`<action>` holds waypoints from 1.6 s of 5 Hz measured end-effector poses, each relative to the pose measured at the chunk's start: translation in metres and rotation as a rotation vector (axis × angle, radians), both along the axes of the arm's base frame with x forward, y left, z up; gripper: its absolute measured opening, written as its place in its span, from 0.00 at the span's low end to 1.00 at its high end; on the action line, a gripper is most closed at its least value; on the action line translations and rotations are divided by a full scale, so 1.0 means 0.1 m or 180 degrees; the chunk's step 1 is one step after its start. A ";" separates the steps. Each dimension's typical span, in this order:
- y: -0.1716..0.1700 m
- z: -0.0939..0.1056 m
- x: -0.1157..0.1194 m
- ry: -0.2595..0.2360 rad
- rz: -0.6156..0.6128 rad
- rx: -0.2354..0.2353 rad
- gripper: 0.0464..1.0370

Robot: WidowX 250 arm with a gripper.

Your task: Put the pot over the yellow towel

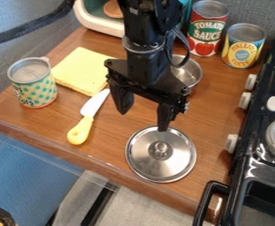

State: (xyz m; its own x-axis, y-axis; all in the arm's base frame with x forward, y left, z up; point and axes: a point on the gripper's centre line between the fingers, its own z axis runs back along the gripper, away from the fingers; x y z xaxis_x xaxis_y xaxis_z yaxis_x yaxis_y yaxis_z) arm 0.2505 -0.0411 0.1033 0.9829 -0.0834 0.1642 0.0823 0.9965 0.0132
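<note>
Pot (190, 73) sits apart from towel (82, 69), not on it. Pincer (143, 122) is released and empty; grasp, carry and placement all remain.

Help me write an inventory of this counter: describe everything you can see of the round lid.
The lid is a round, shiny, silver-coloured disc that looks like metal, with a rim and a small knob at its centre. It lies flat, knob up, on the wooden counter, near the front edge and to the left of the stove in the view. One fingertip of the gripper overlaps its far rim in the view; whether they touch, I can't tell.
</note>
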 end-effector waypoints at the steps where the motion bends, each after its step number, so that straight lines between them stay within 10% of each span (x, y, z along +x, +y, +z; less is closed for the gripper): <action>1: 0.00 -0.05 -0.01 0.0070 -0.0003 0.0001 0.96; 6: 0.02 -0.27 1.20 0.0318 -0.0707 0.0251 0.96; 8: 0.07 -0.47 1.24 0.0494 -0.0679 0.0338 0.96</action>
State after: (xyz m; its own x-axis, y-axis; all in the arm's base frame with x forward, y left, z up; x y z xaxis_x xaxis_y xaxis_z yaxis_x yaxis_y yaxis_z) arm 0.3740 -0.0345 0.0560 0.9540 -0.2996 -0.0075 0.2991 0.9502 0.0874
